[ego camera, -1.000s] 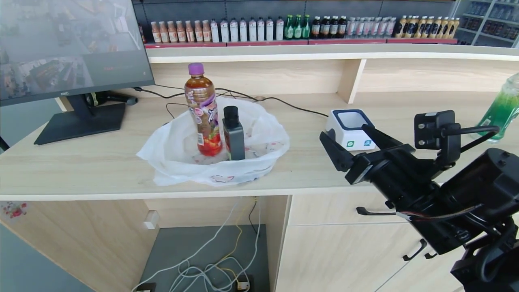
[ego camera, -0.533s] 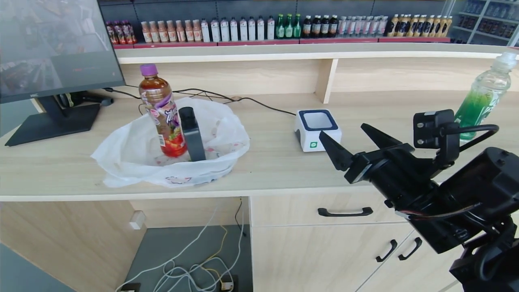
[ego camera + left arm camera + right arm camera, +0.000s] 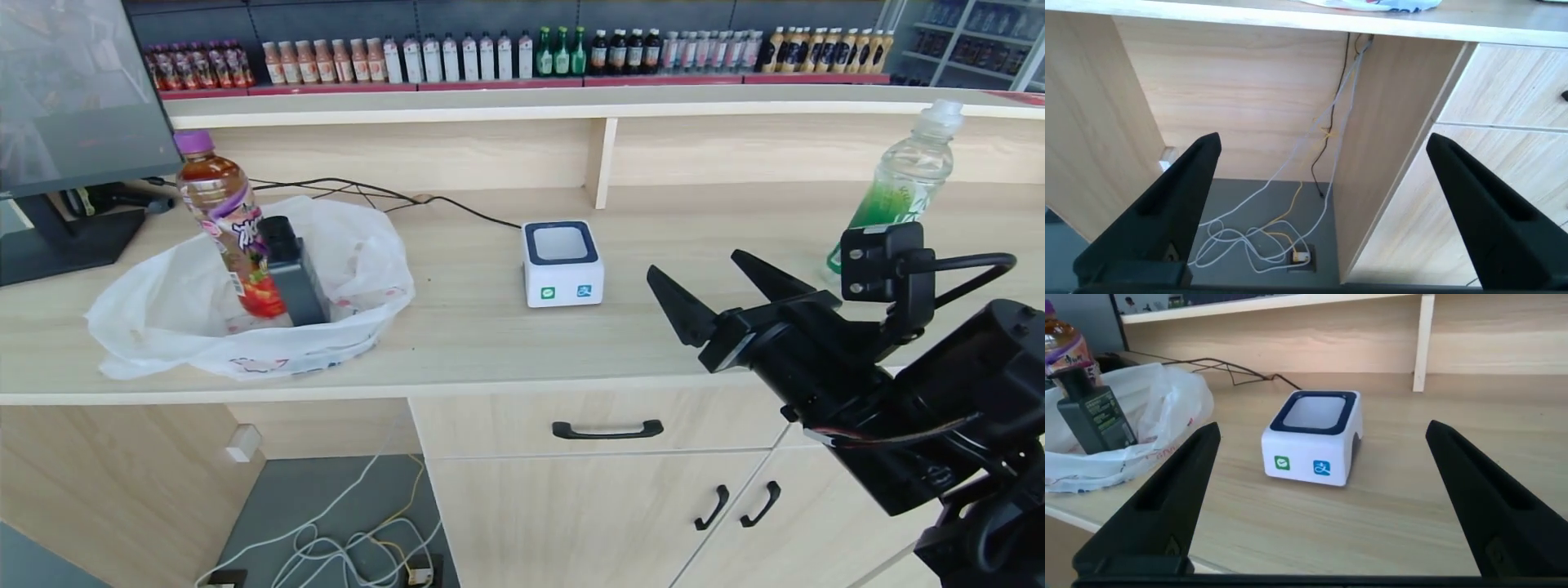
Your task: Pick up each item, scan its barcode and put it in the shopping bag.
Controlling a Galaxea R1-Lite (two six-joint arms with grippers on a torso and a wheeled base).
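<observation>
A light wood counter (image 3: 490, 343) runs across, with a raised ledge (image 3: 490, 110) behind it above a divider (image 3: 602, 162). Below, a drawer (image 3: 506, 425) and cabinet doors (image 3: 620, 514) carry black handles. Cables (image 3: 351, 551) lie on the grey floor (image 3: 326, 482). Bottle shelves (image 3: 490, 84) line the dark back wall (image 3: 326, 20).

View shifted: your head camera has swung right, no item itself displaced.
The shopping bag (image 3: 155, 310), scanner (image 3: 563, 265) and monitor (image 3: 73, 90) sit further left in frame; the green bottle (image 3: 898, 184) now shows its top, its lower part partly hidden behind the right arm.
</observation>
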